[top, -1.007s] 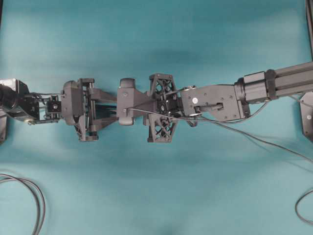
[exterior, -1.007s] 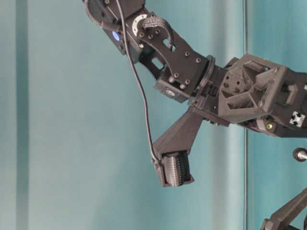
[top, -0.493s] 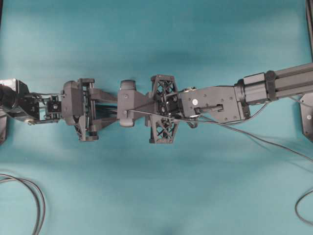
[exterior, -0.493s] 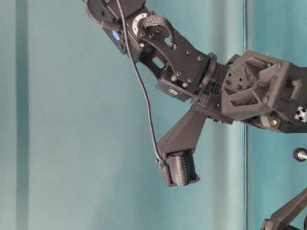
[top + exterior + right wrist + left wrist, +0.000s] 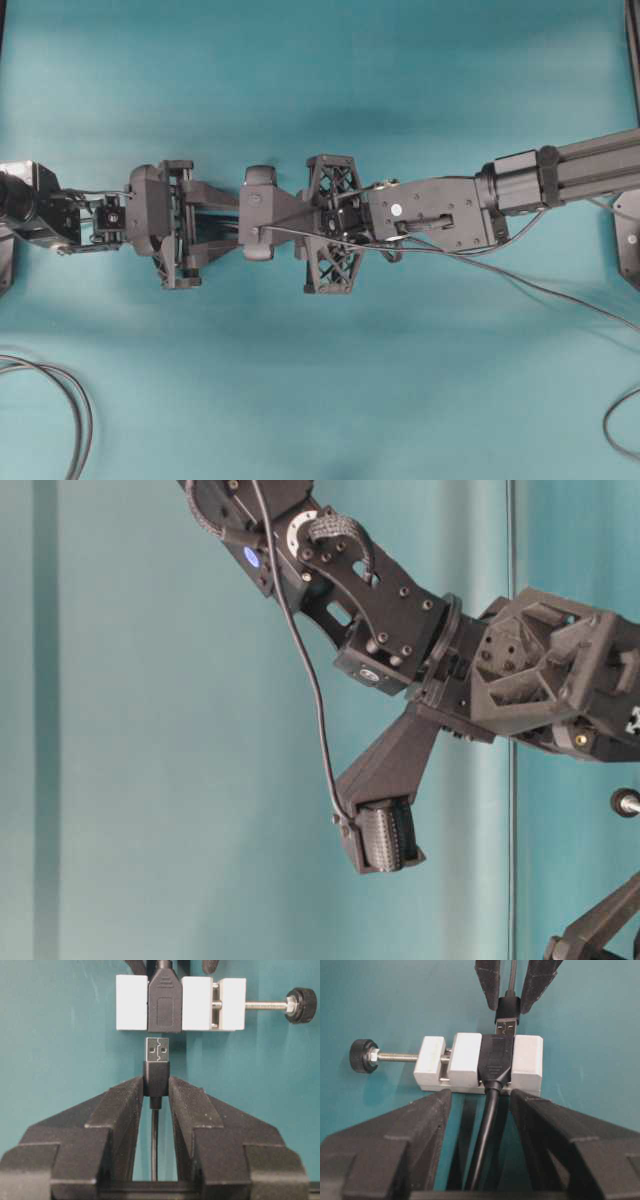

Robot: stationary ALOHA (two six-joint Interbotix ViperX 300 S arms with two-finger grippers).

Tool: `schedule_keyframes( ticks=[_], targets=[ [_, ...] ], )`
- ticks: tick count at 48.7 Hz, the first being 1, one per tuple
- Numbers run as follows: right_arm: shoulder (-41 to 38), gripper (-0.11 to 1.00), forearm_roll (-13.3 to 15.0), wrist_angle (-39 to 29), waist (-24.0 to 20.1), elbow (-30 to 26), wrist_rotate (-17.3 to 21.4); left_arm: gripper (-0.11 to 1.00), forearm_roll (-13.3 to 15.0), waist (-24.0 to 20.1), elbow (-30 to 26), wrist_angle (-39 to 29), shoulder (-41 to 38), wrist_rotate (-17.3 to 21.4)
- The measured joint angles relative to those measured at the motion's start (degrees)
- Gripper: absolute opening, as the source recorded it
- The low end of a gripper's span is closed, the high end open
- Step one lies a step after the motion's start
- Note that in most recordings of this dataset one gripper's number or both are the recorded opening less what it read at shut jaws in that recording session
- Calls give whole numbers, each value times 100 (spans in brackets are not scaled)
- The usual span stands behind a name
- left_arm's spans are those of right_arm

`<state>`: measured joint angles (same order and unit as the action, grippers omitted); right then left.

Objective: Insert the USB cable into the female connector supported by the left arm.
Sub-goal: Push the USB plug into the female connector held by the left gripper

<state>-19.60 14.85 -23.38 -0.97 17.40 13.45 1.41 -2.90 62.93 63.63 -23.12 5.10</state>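
Right pincer (image 5: 156, 1091), clamped on the USB cable (image 5: 157, 1067), holds its plug below the female connector (image 5: 164, 1002), a little left of its axis, a gap remaining.

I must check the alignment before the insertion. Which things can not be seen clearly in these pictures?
- Overhead view: the plug and the socket are hidden under the right gripper.
- Table-level view: the socket is out of frame; only a screw knob shows at the right edge.
- Left wrist view: the socket opening faces away.

Bright even light, soft shadows, sharp
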Motion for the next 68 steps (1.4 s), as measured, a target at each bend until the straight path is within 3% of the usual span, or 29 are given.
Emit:
schedule_keyframes(
  ticks=[68],
  targets=[
    [-97,22,536,141,-9,-70,0,61,9,18,-88,-97,9,9]
  ],
)
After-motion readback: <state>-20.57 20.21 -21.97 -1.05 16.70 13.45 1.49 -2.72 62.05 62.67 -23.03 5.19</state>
